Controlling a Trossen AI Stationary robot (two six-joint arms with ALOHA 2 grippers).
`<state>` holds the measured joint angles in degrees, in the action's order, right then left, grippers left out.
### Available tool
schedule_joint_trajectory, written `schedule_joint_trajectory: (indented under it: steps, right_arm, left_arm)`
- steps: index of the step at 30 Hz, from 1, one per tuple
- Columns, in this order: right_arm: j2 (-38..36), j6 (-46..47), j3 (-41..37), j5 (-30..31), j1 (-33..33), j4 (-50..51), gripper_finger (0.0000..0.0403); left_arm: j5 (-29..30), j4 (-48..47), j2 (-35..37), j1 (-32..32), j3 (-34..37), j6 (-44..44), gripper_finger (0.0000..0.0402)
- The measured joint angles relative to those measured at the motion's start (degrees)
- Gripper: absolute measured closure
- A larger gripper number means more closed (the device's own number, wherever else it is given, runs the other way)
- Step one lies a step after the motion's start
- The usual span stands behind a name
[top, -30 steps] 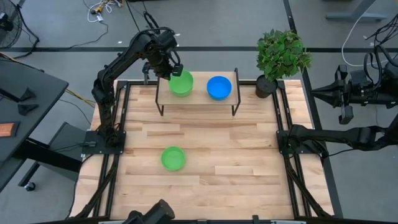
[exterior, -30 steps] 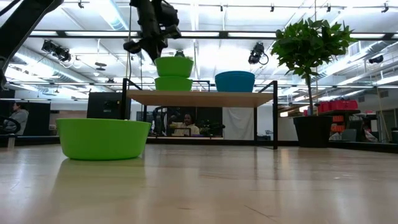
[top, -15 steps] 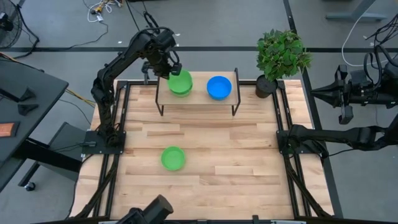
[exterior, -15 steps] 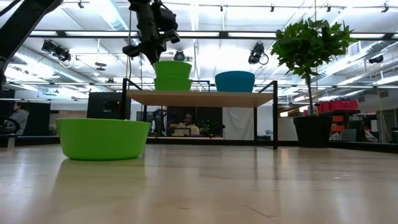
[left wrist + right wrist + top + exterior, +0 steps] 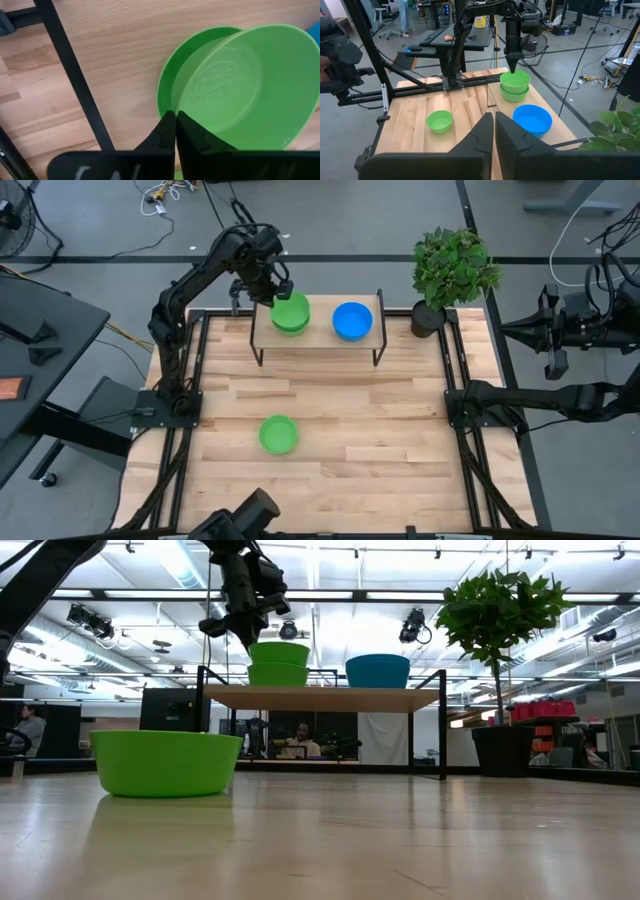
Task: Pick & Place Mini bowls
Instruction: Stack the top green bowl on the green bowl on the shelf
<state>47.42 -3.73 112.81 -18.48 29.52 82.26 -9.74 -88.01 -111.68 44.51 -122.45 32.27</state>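
The top green bowl [image 5: 291,308] sits tilted in a second green bowl [image 5: 278,676] on the small shelf [image 5: 318,330] at the counter's [image 5: 330,430] far side, its rim pinched in the left claw [image 5: 281,292], whose fingers [image 5: 167,132] are clamped together on it. Just beside the claw, on the same shelf, stands a blue bowl [image 5: 352,320]. Well away from the claw, a third green bowl [image 5: 279,434] lies alone on the counter. The right claw [image 5: 494,131] is off the counter's right side, fingers together, holding nothing
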Motion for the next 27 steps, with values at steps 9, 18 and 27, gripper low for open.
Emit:
schedule_joint_trajectory:
  steps: [9,18,27]
  right_arm:
    - [0.0,0.0,0.0,0.0,0.0,0.0,0.0380]
    - [0.0,0.0,0.0,0.0,0.0,0.0,0.0380]
    - [0.0,0.0,0.0,0.0,0.0,0.0,0.0380]
  left_arm:
    - [0.0,-0.4,-1.0,0.2,0.0,-0.6,0.0398]
    - [0.0,-0.9,-1.0,0.7,0.0,-0.6,0.0396]
    - [0.9,-0.3,-1.0,0.6,0.0,-1.0,0.0363]
